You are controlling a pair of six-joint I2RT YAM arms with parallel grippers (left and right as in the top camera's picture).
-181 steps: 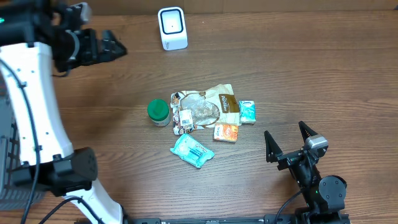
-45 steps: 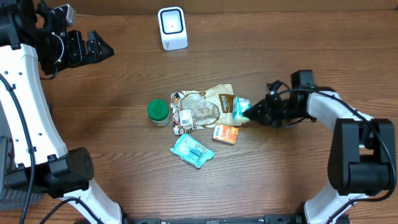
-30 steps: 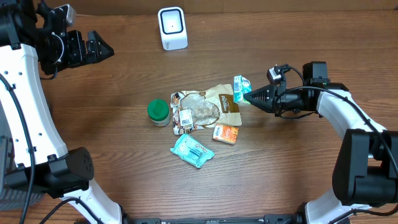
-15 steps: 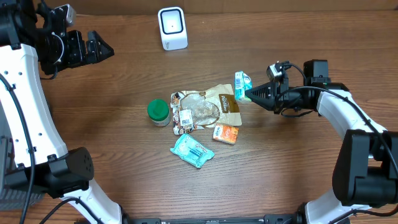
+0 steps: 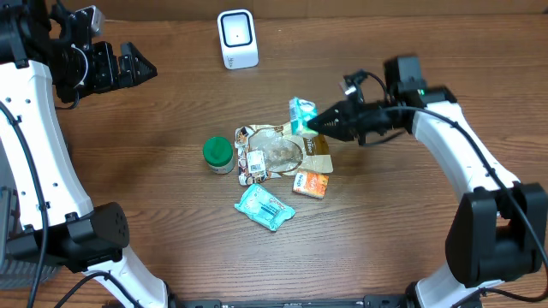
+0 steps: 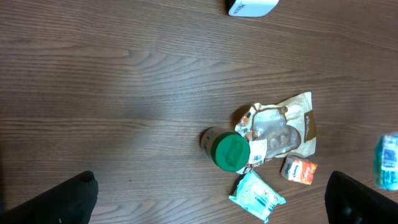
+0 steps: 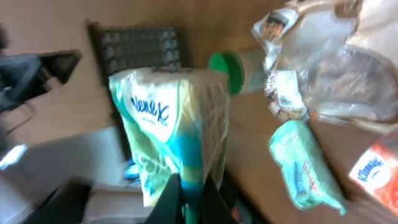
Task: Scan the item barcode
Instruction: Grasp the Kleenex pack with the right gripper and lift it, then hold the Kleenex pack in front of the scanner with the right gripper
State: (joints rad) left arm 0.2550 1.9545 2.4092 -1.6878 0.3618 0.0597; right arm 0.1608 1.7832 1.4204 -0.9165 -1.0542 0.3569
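A small green and teal Kleenex tissue packet (image 5: pixel 300 114) hangs above the table, just above the pile of goods, and my right gripper (image 5: pixel 315 123) is shut on its lower edge. In the right wrist view the packet (image 7: pixel 175 118) stands upright above the jaws of that gripper (image 7: pixel 189 194), logo side showing; no barcode shows. The white scanner (image 5: pixel 237 38) stands at the table's back, up and left of the packet. Far to the left, my left gripper (image 5: pixel 141 64) is raised, open and holding nothing. From there it looks down on the scanner (image 6: pixel 250 6) and the packet (image 6: pixel 387 160).
On the table's middle lie a clear snack bag (image 5: pixel 278 150), a green-lidded jar (image 5: pixel 217 154), an orange packet (image 5: pixel 312 182) and a teal wipes pack (image 5: pixel 265 207). Bare wood lies between the pile and the scanner.
My right arm has lifted the tissue packet off the table by the pile and carried it left and toward the back. The left arm has stayed still.
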